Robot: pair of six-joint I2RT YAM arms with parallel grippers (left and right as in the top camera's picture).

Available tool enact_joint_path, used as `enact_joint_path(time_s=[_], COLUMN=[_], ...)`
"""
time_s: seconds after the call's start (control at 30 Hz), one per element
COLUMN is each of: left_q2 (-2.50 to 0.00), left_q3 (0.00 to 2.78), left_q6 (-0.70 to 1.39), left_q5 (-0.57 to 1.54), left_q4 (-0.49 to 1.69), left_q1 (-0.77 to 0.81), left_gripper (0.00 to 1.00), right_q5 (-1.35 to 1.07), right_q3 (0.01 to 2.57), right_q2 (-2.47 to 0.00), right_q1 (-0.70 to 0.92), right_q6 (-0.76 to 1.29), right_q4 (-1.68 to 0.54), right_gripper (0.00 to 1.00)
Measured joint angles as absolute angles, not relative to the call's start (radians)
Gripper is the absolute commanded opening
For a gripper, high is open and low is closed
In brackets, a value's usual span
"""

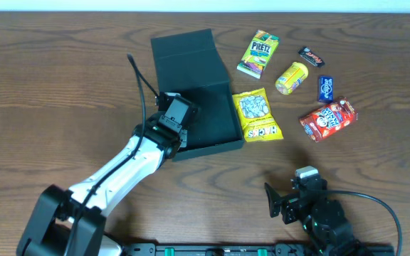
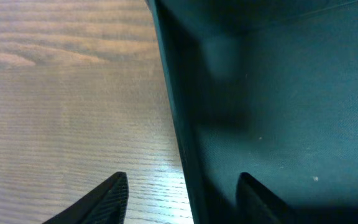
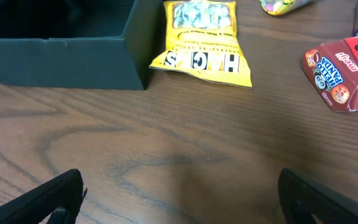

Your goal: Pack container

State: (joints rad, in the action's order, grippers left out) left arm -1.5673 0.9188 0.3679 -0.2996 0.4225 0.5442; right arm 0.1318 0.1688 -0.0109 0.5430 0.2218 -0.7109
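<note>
The black box [image 1: 212, 117] sits open in the middle of the desk [image 1: 62, 85]. The left pincer [image 2: 182, 196] has its fingers apart, one on each side of the box's side wall. The right pincer [image 3: 179, 193] is wide apart, low over the desk.

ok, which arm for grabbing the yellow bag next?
Right. Its gripper is open, empty, and faces the yellow bag directly. The left gripper straddles the box's left wall, with the box between it and the bag.
</note>
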Motion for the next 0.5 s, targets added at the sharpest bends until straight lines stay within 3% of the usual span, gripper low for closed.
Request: enact_joint_path(time_s=[0.27,0.5], left_q2=[-1.61,-1.61], left_q3=[0.919,0.919], left_q6=[0.423,0.387], left_q5=[-0.299,-0.307], left_q4=[0.418,0.395], left_q1=[0.545,0.543], left_gripper=[0.08,0.06], right_q5=[0.132,0.132], right_q3=[0.169,0.169], right_q2=[-0.011,-0.011], right_q1=[0.543,0.543], right_q6=[0.222,0.222], right_q4=[-0.711,-0.711], right_gripper=[0.99,0.99])
